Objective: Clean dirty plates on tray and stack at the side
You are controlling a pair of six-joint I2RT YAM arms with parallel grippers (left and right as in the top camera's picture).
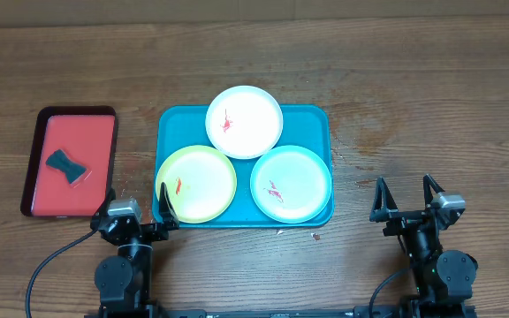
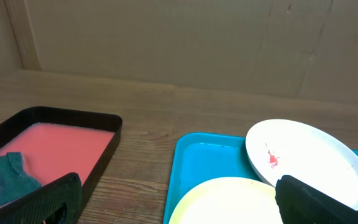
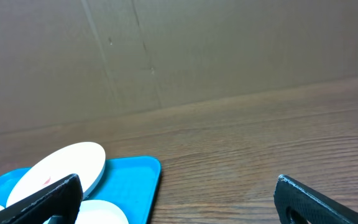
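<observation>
The teal-blue tray (image 1: 311, 119) lies at the table's middle. It holds a white plate (image 1: 245, 121) at the back, a yellow-green plate (image 1: 196, 184) at front left and a mint-green plate (image 1: 291, 183) at front right, each with a red smear. My left gripper (image 1: 136, 202) is open and empty at the tray's front left corner. My right gripper (image 1: 406, 198) is open and empty above bare wood right of the tray. The left wrist view shows the tray (image 2: 197, 162), white plate (image 2: 306, 158) and yellow-green plate (image 2: 229, 202). The right wrist view shows the tray (image 3: 138, 177) and white plate (image 3: 64, 165).
A smaller red tray with a dark rim (image 1: 47, 115) lies left of the teal tray and holds a dark green sponge (image 1: 66, 165). It also shows in the left wrist view (image 2: 98, 121) with the sponge (image 2: 8, 177). A cardboard wall stands behind the table.
</observation>
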